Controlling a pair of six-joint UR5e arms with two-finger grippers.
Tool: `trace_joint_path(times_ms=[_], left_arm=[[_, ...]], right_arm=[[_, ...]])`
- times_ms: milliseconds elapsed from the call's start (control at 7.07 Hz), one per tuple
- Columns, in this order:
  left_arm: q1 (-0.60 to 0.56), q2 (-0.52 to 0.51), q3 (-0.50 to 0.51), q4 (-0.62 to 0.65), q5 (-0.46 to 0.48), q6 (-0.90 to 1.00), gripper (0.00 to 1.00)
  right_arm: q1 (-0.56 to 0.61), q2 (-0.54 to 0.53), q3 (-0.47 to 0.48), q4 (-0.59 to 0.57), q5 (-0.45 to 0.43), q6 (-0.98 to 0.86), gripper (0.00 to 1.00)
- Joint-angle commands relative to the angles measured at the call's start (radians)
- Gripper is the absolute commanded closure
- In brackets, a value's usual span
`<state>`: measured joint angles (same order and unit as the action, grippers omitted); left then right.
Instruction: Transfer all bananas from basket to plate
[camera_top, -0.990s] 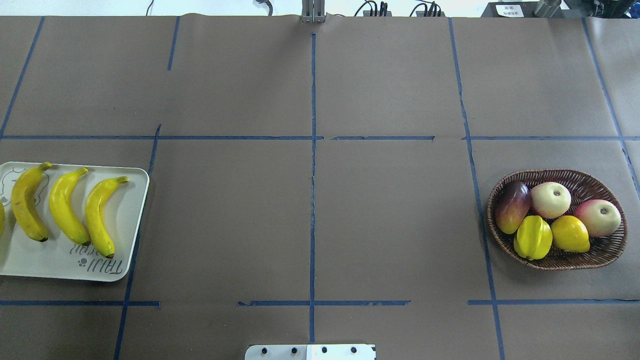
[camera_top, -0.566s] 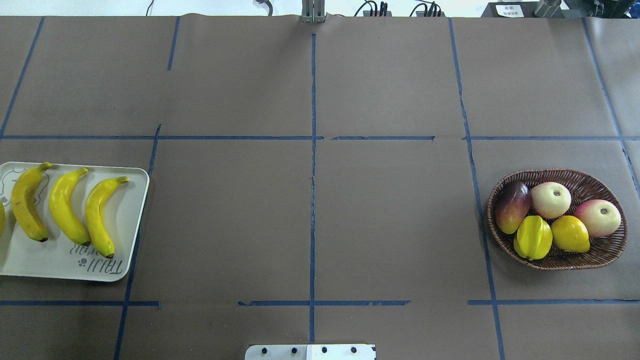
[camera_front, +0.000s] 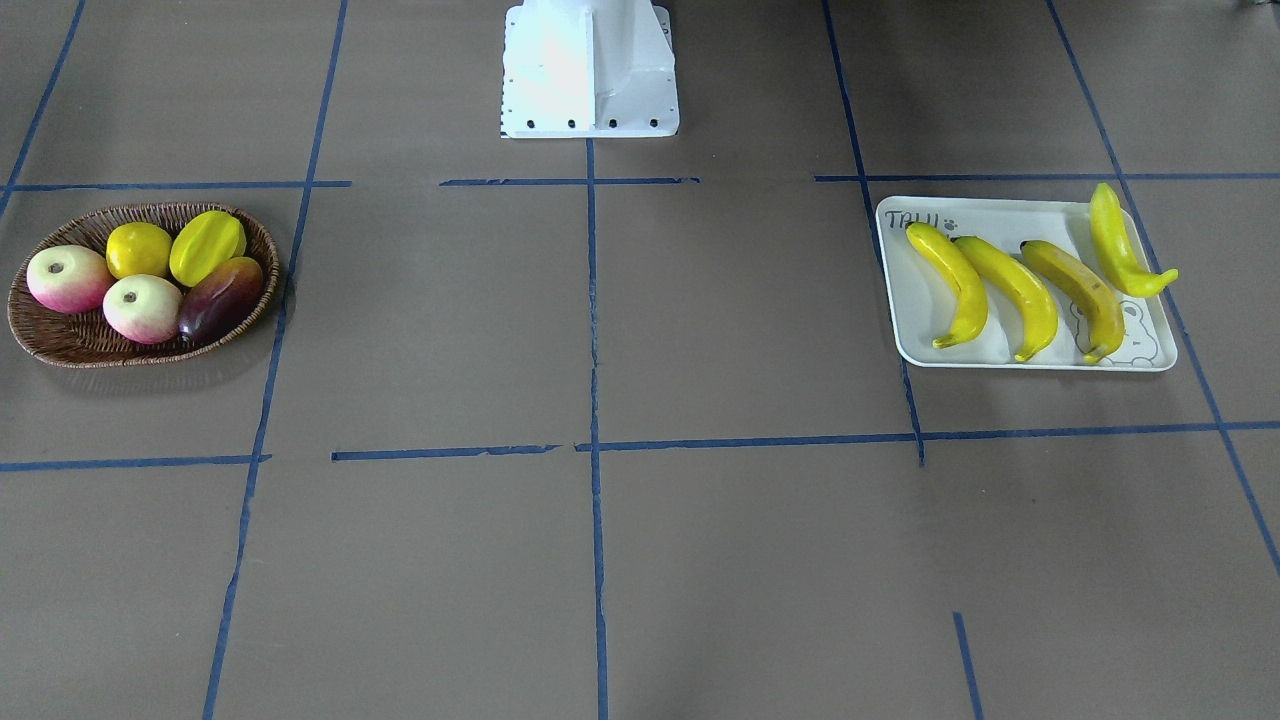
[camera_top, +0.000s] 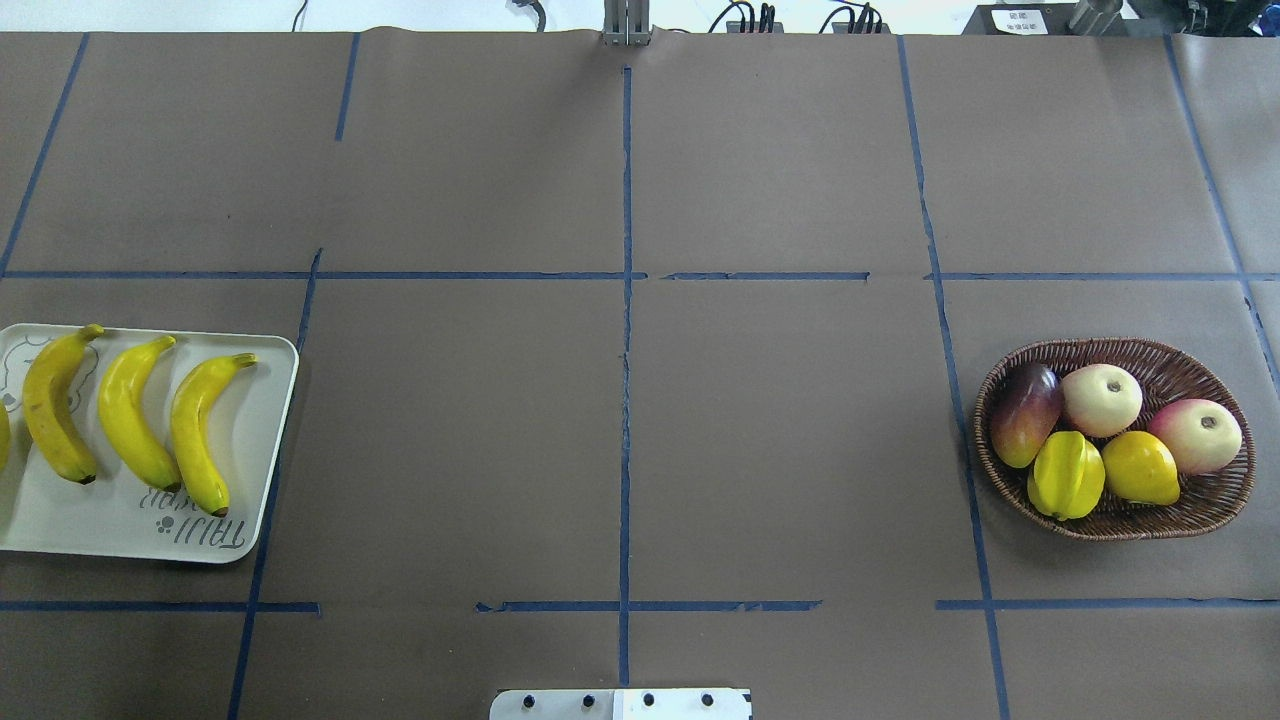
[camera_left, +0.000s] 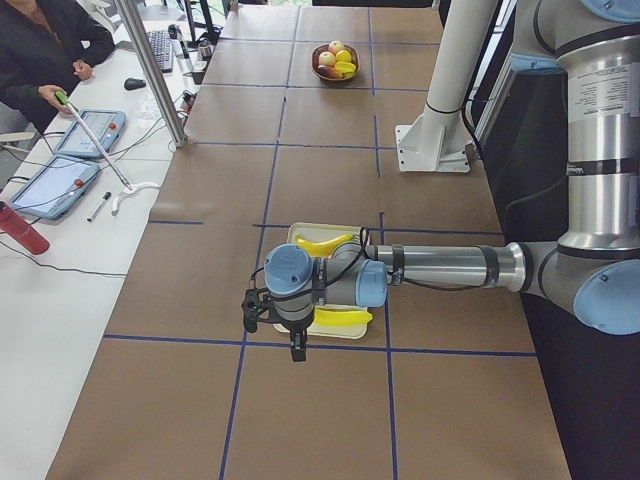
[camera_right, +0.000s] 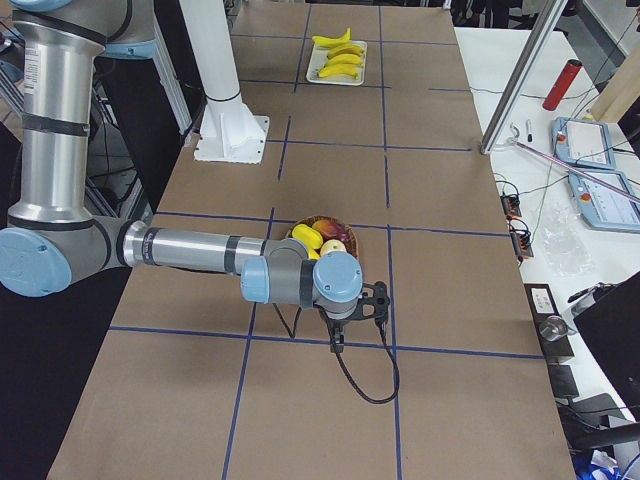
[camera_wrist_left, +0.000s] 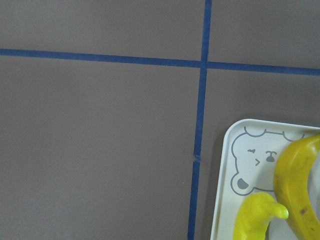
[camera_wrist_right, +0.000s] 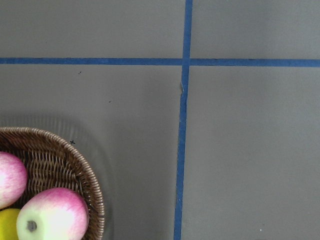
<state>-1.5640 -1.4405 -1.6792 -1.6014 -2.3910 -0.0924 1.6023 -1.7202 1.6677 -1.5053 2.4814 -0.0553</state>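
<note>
Well, all four bananas (camera_front: 1018, 285) lie side by side on the plate (camera_front: 1010, 215), printed "TAIJI" with a bear outline. The wicker basket (camera_front: 90, 350) holds two apples (camera_front: 143, 307), a lemon (camera_front: 138, 250), a starfruit (camera_front: 207, 246) and a mango (camera_front: 220, 298). Both the left gripper (camera_left: 296, 348) and the right gripper (camera_right: 337, 340) are parted.

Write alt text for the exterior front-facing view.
Four yellow bananas lie side by side on a pale rectangular plate at right. At left, a brown wicker basket holds two apples, a lemon, a starfruit and a mango, no banana. Blue tape lines cross the brown table; the robot's white base is at top.
</note>
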Motion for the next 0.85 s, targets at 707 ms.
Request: trace_joint_path(times_ms=[707], left_arm=[[-0.014,-0.003,0.001,0.011,-0.004,0.025,0.00]], right_arm=[[0.004,0.001,0.006,0.010,-0.004,-0.001,0.00]])
